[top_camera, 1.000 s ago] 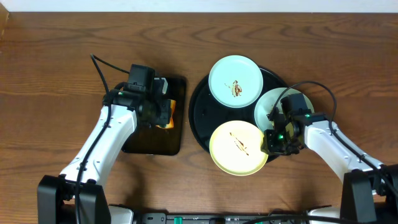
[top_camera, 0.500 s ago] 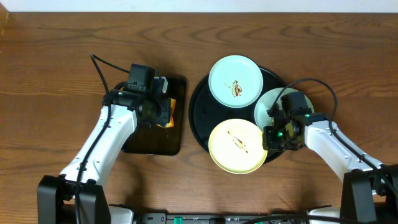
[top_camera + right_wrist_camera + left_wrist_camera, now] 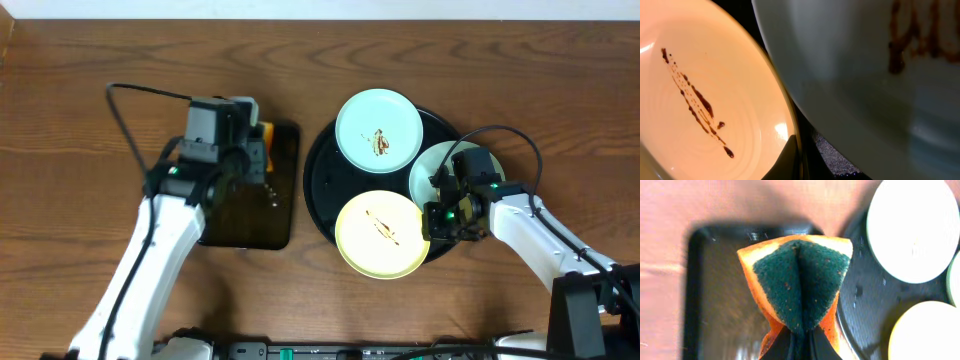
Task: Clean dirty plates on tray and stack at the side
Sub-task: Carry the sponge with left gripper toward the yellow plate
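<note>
Right tool was clamped on the right rim of the yellow plate, at the near edge of the round tray. Left tool pinched the folded sponge over the small tray. The plate lay to its right, nearer.

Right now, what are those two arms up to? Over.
Left gripper shut on sponge, over rectangular tray. Right gripper shut on yellow plate rim, on round tray. Two smeared mint plates alongside.
</note>
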### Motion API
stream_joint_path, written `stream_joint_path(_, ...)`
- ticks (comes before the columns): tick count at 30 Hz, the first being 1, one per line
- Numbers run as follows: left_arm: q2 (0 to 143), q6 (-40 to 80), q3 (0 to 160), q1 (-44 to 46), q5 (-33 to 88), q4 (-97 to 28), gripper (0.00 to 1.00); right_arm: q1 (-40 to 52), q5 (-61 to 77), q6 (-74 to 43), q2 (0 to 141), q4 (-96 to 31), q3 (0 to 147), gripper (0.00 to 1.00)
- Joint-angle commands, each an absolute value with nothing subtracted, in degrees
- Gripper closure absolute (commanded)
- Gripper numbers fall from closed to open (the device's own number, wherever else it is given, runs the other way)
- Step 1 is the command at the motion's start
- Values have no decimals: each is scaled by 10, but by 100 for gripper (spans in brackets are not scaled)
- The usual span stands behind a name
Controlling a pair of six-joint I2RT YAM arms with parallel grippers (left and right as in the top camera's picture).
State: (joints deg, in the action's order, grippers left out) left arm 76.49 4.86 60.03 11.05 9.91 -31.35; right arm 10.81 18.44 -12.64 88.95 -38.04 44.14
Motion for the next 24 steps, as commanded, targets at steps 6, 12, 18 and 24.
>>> stream_joint_path(6, 707, 49, 612, 112, 44, -282, 93, 114, 182, -128, 894, -379, 448, 99)
stream_joint_path(12, 707, 49, 612, 112, 44, -291, 93, 114, 182, -128, 894, -379, 448, 99)
stream_joint_path(18, 718, 72, 603, 112, 44, -327, 92, 114, 182, -129, 894, -379, 448, 99)
stream_joint_path(24, 779, 102, 597, 112, 58, -373, 93, 114, 183, -129, 894, -380, 448, 99)
